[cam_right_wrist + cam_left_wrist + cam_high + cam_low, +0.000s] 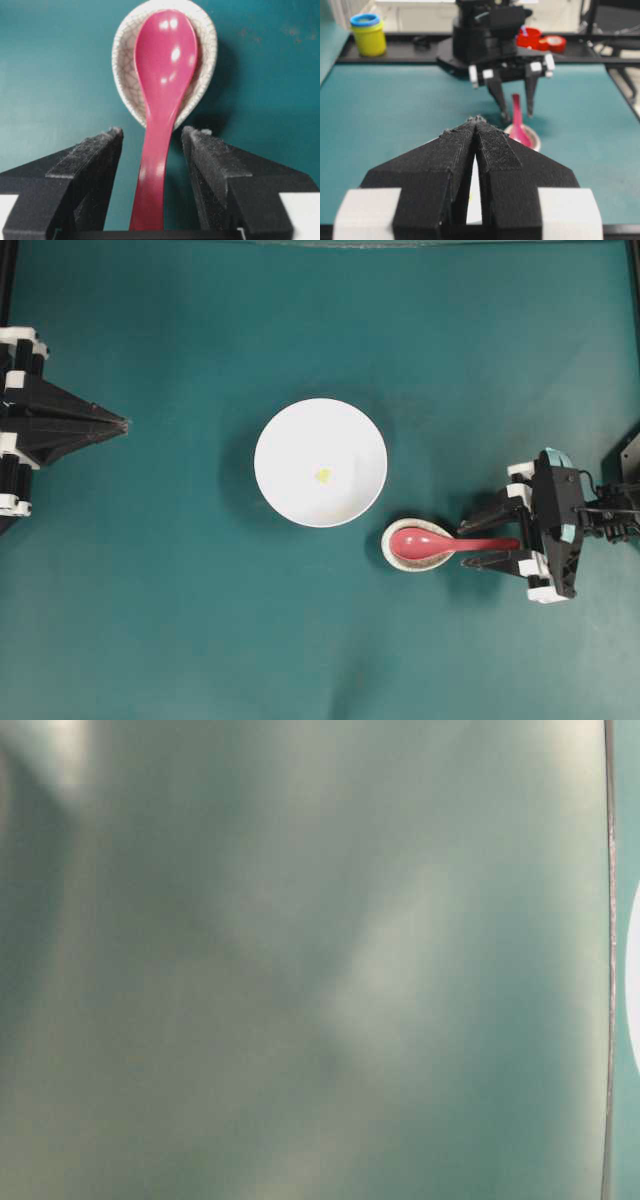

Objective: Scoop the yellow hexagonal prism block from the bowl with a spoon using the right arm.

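The pink-red spoon (162, 100) lies with its scoop in the speckled spoon rest (125, 60), handle between the spread fingers of the right claw (152, 137), not yet pinched. It looks rigid, glossy and probably slippery, so the mid-handle is the best grip. The yellow block (322, 475) sits in the white bowl (290, 440). The left claw (476, 122) is closed, empty.

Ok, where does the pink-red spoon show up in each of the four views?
Overhead: spoon, right of centre, below the bowl.
Table-level: not in it.
Left wrist: right of centre, upright-looking.
Right wrist: centre, handle between the open right gripper fingers.
Shared landmark: speckled spoon rest beneath its scoop.
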